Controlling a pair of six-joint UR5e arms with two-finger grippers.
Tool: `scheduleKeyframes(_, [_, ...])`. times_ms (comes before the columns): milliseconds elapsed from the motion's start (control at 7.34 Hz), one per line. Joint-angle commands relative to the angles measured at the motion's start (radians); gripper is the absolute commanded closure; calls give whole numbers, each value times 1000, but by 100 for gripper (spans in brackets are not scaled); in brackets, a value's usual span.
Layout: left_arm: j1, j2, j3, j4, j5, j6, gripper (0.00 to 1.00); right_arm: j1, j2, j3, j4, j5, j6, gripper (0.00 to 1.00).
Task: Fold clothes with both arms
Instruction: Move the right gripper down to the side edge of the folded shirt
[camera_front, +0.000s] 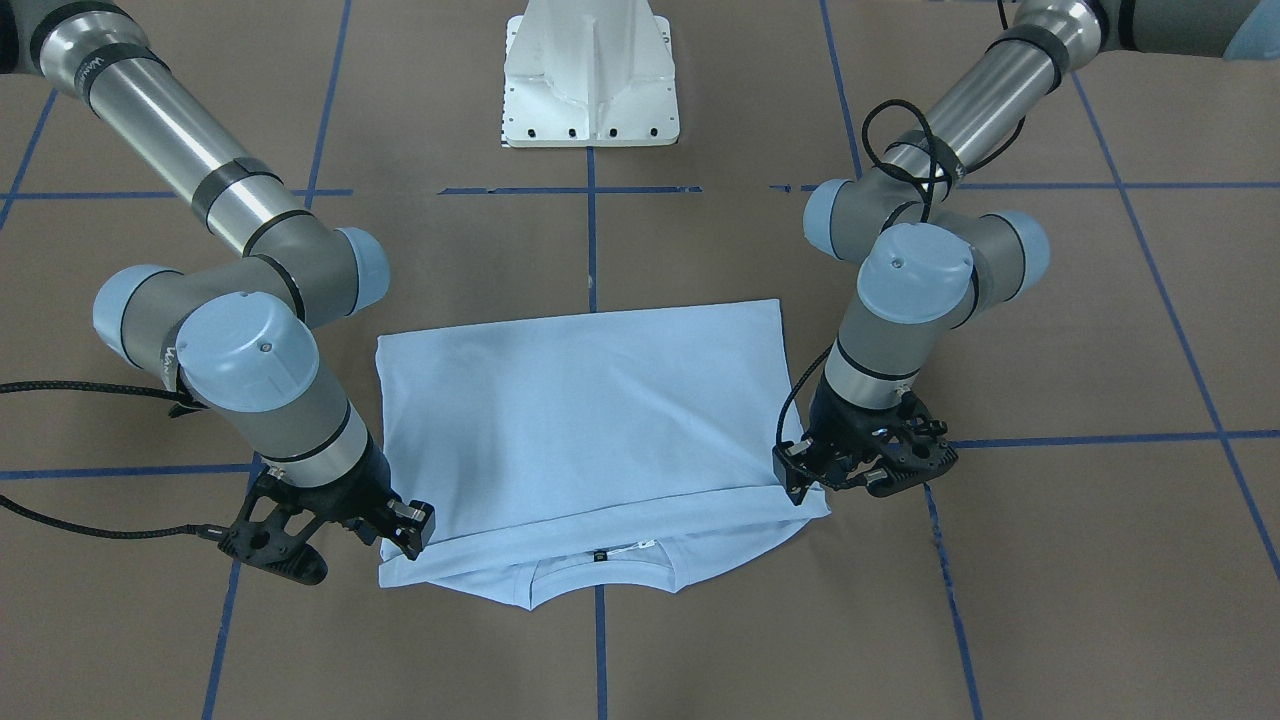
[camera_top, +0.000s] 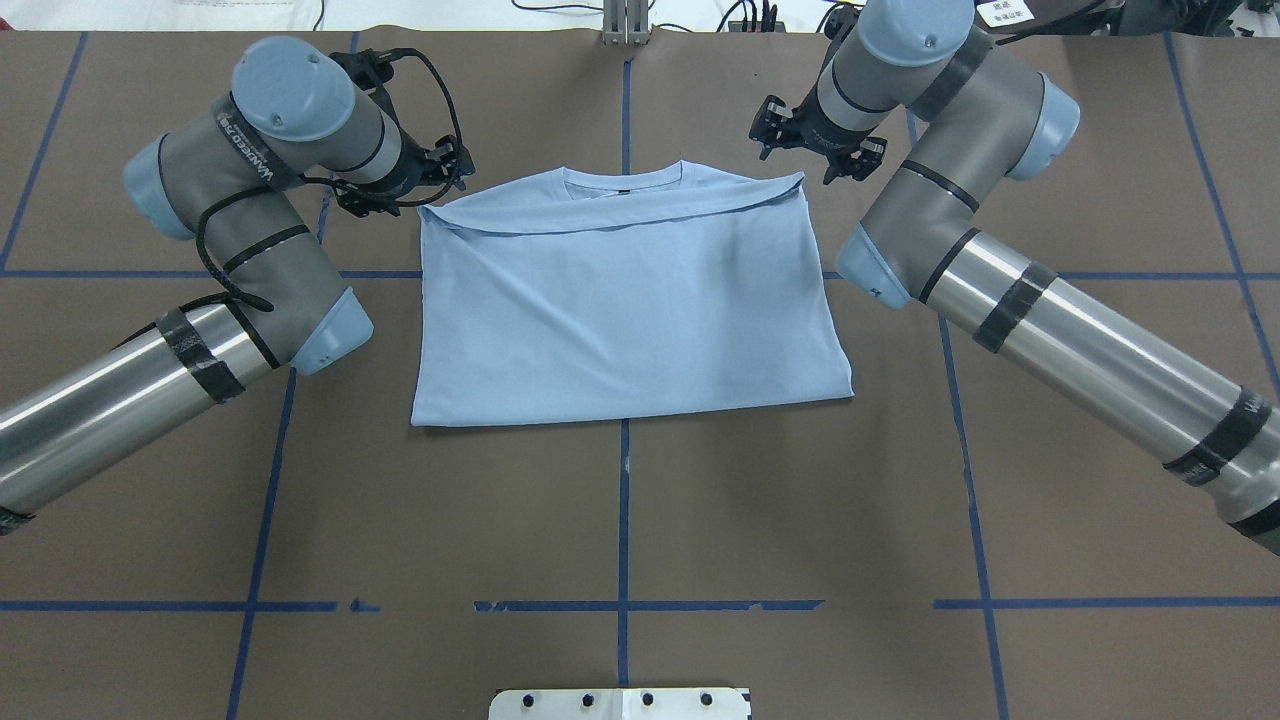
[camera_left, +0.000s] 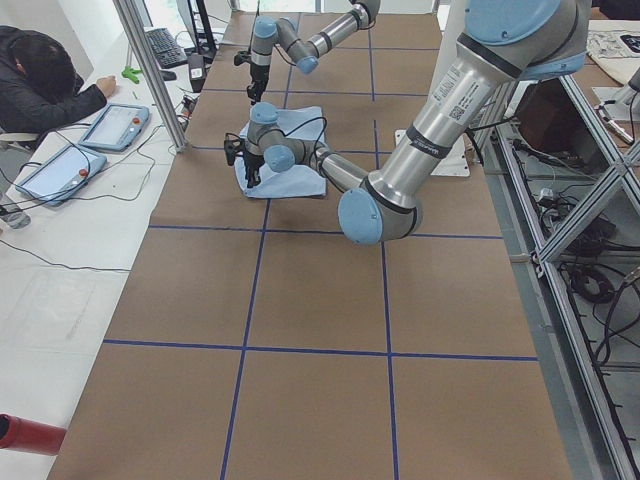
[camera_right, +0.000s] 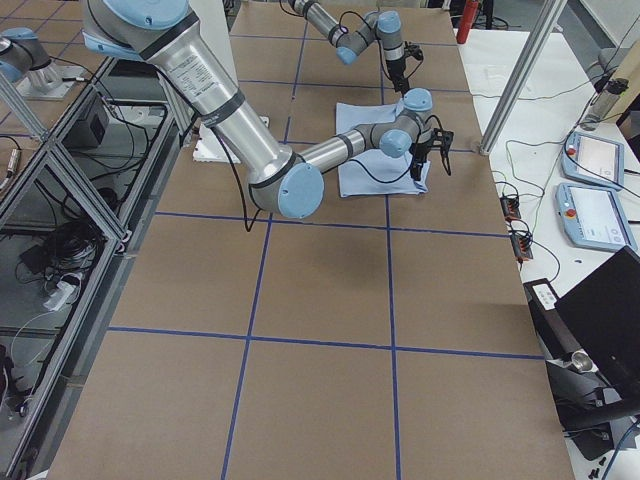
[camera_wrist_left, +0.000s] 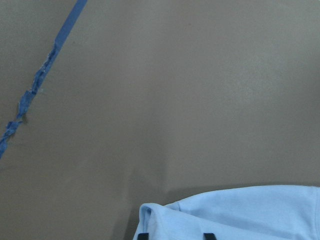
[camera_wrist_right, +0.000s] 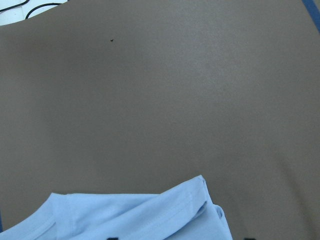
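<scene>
The light blue T-shirt (camera_front: 580, 420) (camera_top: 620, 310) lies flat on the brown table, folded in half, its hem edge just short of the ribbed collar (camera_front: 600, 575). My left gripper (camera_front: 800, 485) (camera_top: 430, 190) is at one corner of the folded-over edge. In the left wrist view its fingertips (camera_wrist_left: 142, 236) stand apart with the shirt corner (camera_wrist_left: 240, 210) between them. My right gripper (camera_front: 410, 530) (camera_top: 815, 150) is at the other corner, with its jaws wide apart over the fabric (camera_wrist_right: 140, 215). The chest print is hidden.
The white pedestal base (camera_front: 592, 80) stands at the robot's side of the table. Blue tape lines (camera_top: 622, 520) grid the brown surface. A person (camera_left: 40, 80) and tablets (camera_left: 110, 125) are at the far side bench.
</scene>
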Motion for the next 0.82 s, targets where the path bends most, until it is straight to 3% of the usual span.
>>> scheduleKeyframes(0, [-2,0,-25,8,-2,-1,0,-30,-175,240,-12,26,-1,0])
scheduleKeyframes(272, [-2,8,-54,11,0,-15,0,-120,-309,374,-12,-15,9,1])
scheduleKeyframes(545, [-2,12,-54,9,0,-13,0,-196,-342,385,-14,-82,15,2])
scheduleKeyframes(681, [-2,12,-54,9,0,-13,0,-205,-343,382,-14,-81,15,8])
